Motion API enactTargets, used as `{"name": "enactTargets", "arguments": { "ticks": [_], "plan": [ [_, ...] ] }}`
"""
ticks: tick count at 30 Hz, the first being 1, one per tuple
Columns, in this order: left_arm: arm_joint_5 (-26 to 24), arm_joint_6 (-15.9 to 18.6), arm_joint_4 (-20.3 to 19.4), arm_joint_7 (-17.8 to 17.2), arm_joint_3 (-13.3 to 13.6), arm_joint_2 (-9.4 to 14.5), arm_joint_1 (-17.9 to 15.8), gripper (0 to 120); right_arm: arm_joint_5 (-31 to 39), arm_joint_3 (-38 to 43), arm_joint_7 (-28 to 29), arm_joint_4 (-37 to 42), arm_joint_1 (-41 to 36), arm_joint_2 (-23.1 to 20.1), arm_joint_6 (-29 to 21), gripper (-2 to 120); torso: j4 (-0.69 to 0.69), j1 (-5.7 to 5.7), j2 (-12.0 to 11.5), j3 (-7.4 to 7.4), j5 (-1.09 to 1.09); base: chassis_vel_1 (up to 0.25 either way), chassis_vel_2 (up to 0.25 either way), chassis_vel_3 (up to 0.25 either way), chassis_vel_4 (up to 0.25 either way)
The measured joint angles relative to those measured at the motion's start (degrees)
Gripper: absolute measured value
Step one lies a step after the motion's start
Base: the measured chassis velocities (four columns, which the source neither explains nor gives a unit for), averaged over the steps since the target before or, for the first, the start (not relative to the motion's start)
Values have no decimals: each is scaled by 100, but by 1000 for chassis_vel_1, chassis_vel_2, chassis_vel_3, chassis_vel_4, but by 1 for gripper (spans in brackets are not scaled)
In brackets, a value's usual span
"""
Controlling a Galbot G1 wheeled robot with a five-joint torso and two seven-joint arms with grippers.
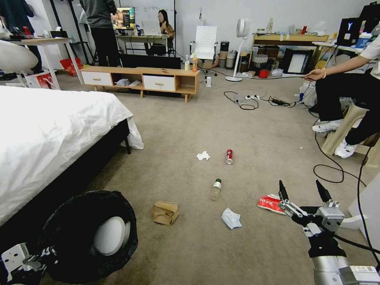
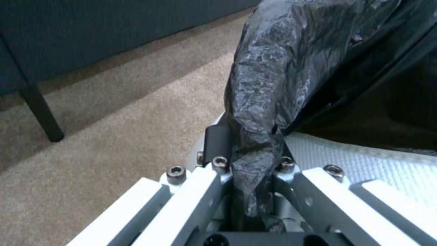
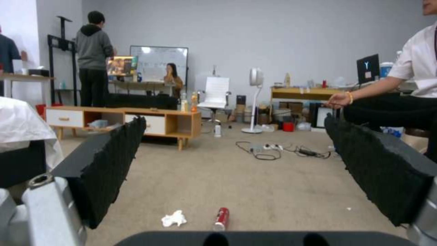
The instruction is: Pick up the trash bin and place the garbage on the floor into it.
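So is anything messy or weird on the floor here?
Yes, litter is scattered on the carpet: a red can on its side, a tipped bottle, a tissue, a face mask, a wrapper and a crumpled brown paper piece. The bin hangs tilted in the left end effector.

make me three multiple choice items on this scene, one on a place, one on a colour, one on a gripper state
1. Where does the red soda can lie?
A. on the bed
B. on the carpet beside the crumpled tissue
C. in the trash bin

2. What colour is the trash bin liner?
A. black
B. blue
C. yellow

3. How is the right gripper?
A. shut on the face mask
B. shut on nothing
C. open, above the carpet

Key: 1 B, can and tissue lie side by side on the floor; 2 A, the crinkled bag is black; 3 C, its fingers stand apart, holding nothing.
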Motion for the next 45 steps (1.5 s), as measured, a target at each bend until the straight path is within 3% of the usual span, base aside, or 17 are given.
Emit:
{"name": "enactTargets", "arguments": {
  "ticks": [23, 45],
  "plan": [
    [-35, 0, -45, -2, -79, 15, 76, 2, 18, 32, 0, 13, -4, -21, 22, 100, 1, 0, 0, 0, 0, 26, 23, 24, 22],
    [94, 0, -9, 104, 42, 1, 73, 2, -28, 196, -234, -119, 66, 11, 148, 100, 0, 0, 0, 0, 0, 3, 2, 2, 3]
  ]
}}
